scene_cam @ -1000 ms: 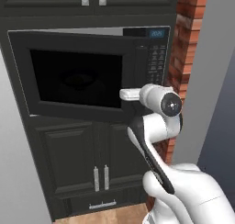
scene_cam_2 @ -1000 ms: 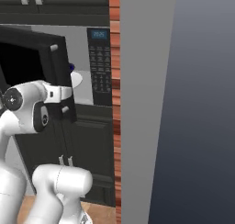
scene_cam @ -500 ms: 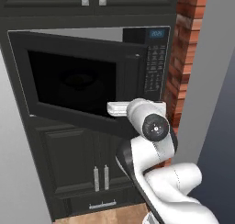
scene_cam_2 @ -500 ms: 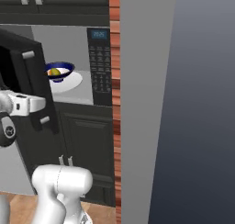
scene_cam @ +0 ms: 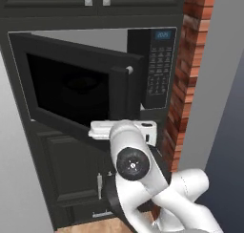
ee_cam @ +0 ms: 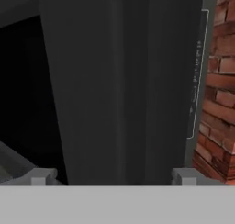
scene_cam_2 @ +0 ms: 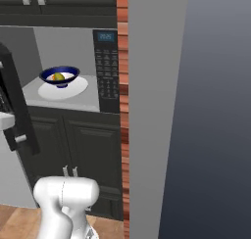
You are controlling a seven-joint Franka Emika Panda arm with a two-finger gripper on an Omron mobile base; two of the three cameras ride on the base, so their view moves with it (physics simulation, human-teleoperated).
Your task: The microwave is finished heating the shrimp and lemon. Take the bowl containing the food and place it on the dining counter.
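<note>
The microwave stands open, its dark glass door swung out to the left. Inside, on the grey floor, the dark blue bowl holds the yellow-green lemon; I cannot tell the shrimp apart from it. My gripper is open, its fingertips wide apart just in front of the door's dark free edge. In the left base view my hand hangs level in front of the door's lower right part. The dining counter is out of view.
The bowl rests on a flat white turntable plate. A brick column and a grey wall close off the right side. Black panelled cabinet doors sit below the microwave. The open door juts toward me on the left.
The microwave door has swung further open, uncovering the bowl in the right base view. My hand has dropped down and left with it, and the jaws have spread wider.
</note>
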